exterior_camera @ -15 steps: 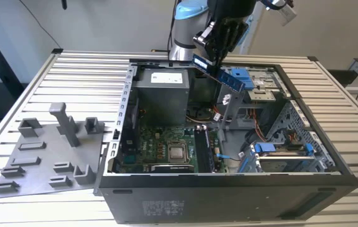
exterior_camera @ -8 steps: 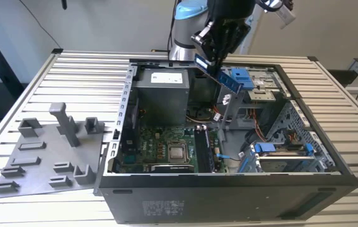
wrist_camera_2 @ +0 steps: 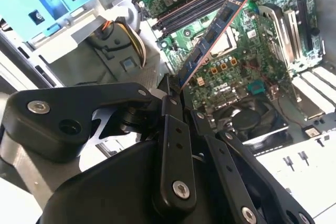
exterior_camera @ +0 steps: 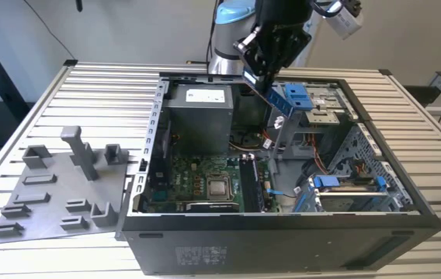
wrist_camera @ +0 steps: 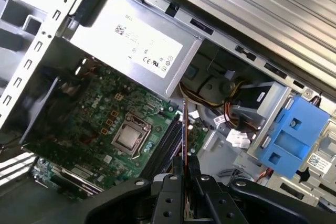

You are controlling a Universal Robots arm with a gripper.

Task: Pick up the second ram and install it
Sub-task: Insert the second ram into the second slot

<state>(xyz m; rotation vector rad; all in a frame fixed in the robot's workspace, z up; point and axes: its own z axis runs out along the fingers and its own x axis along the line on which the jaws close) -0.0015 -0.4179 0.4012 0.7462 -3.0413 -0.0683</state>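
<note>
Black jointed claw (wrist_camera_2: 176, 90), pinching slim flat second ram (wrist_camera_2: 212, 38) — above green motherboard (wrist_camera_2: 231, 85)

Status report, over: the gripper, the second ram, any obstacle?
Gripper shut on the second ram. Second ram held tilted above the motherboard, not seated in the memory slots. No obstacle seen between them.

Your exterior view sits high and well back. It looks down across the slatted table (exterior_camera: 88, 87) into the open computer case (exterior_camera: 283, 244), with the arm at the far side. Both wrist views ride close behind the gripper (wrist_camera_2: 173, 90) (wrist_camera: 185, 161) and look past the second ram (wrist_camera_2: 212, 38) (wrist_camera: 184, 129) clamped in it, down into the case. All three share the motherboard (exterior_camera: 197, 174) (wrist_camera_2: 247, 66) (wrist_camera: 94, 108), the processor (exterior_camera: 219, 188) (wrist_camera: 127, 138) and the blue drive bracket (exterior_camera: 298, 96) (wrist_camera_2: 47, 3) (wrist_camera: 291, 135).
</note>
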